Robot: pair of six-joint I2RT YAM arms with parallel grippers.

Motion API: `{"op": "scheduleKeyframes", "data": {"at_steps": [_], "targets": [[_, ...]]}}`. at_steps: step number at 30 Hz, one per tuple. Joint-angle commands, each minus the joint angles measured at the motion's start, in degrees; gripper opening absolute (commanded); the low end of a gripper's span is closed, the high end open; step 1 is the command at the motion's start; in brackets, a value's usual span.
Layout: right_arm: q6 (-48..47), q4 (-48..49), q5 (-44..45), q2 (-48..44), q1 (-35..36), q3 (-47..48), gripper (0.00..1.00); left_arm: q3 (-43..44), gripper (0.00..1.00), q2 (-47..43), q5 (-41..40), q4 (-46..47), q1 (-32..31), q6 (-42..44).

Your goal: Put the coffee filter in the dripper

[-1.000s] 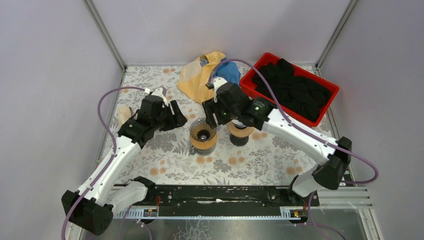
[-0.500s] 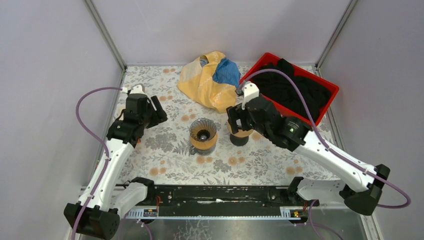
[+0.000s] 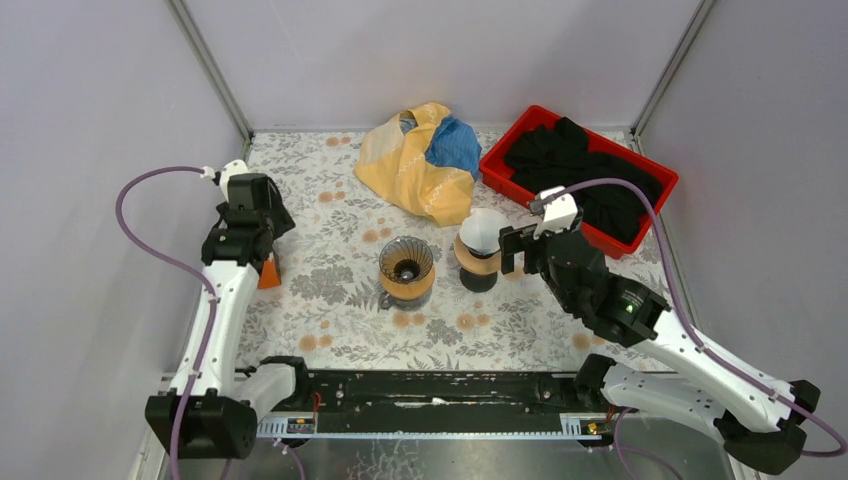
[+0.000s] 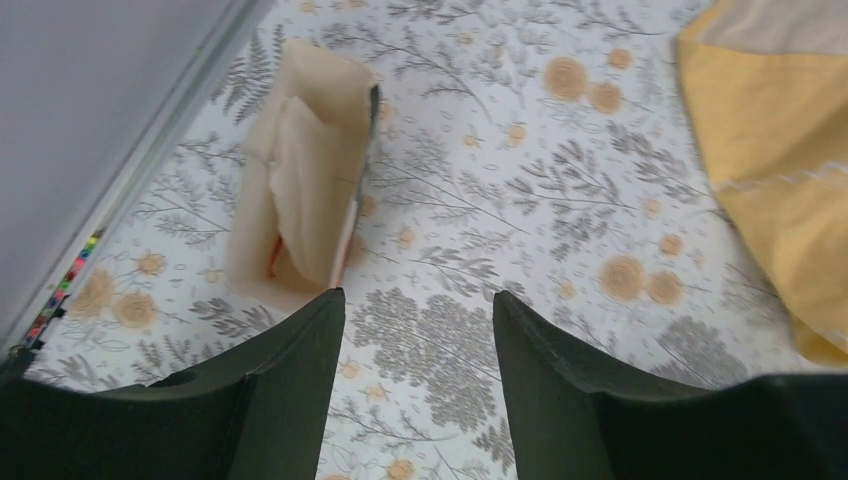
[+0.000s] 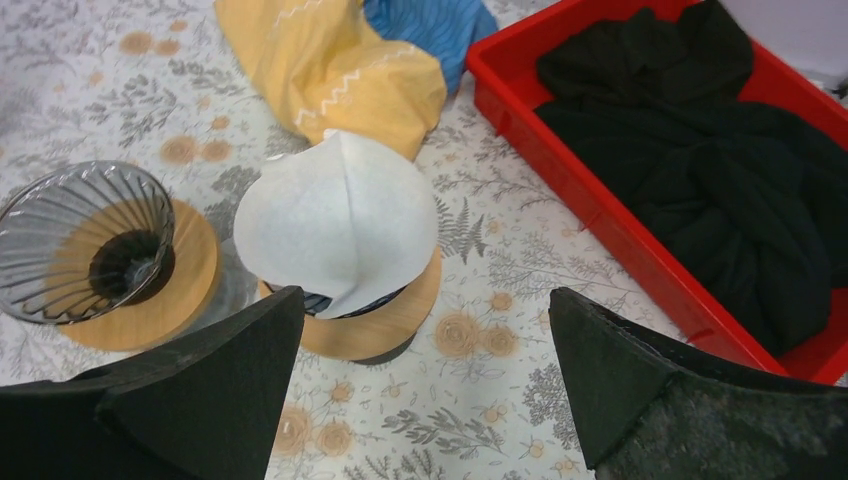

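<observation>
We see the white coffee filter point(image 5: 340, 215) standing in the dripper point(image 5: 385, 318) with the wooden collar; its lower part sits inside the rim and its rounded edge rises well above it. We judge it placed but perhaps not pressed home, since we cannot tell whether the cone is opened out against the walls. The right tool point(image 5: 425, 310) hangs just beside it, fingers spread wide and holding nothing; that suits a let-go, with room on either side so the paper is not dragged. Just beside this dripper stands a glass dripper point(image 5: 80, 235) on its own wooden collar; it holds no paper. The left tool point(image 4: 417, 300) is well apart at the table point(image 5: 500, 400) edge, fingers parted and empty, facing a holder of beige papers point(image 4: 300, 200); probably the supply. Farther out, the red tray point(image 5: 520, 130) holds black cloth point(image 5: 700, 150); a yellow and blue bag point(image 5: 330, 60) lies crumpled beside it.
</observation>
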Motion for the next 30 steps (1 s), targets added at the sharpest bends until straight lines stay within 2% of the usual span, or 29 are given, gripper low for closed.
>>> {"op": "scheduleKeyframes", "data": {"at_steps": [1, 5, 11, 30], "targets": [[-1.67, 6.83, 5.39, -1.67, 0.36, -1.87, 1.0, 1.08, 0.61, 3.55, -2.85, 3.64, 3.79, 2.4], [-1.86, 6.27, 6.49, -0.54, 0.38, -1.68, 0.99, 0.83, 0.5, 6.86, -2.73, 5.91, 7.1, 3.23], [-2.21, 6.19, 7.6, 0.24, 0.37, -1.68, 0.99, 0.49, 0.43, 11.02, -1.52, 8.02, 11.19, 4.14], [-2.63, 6.98, 9.53, -0.03, 0.32, -2.91, 0.99, 2.38, 0.3, 22.47, 3.71, 8.8, 17.37, 4.3]]}}
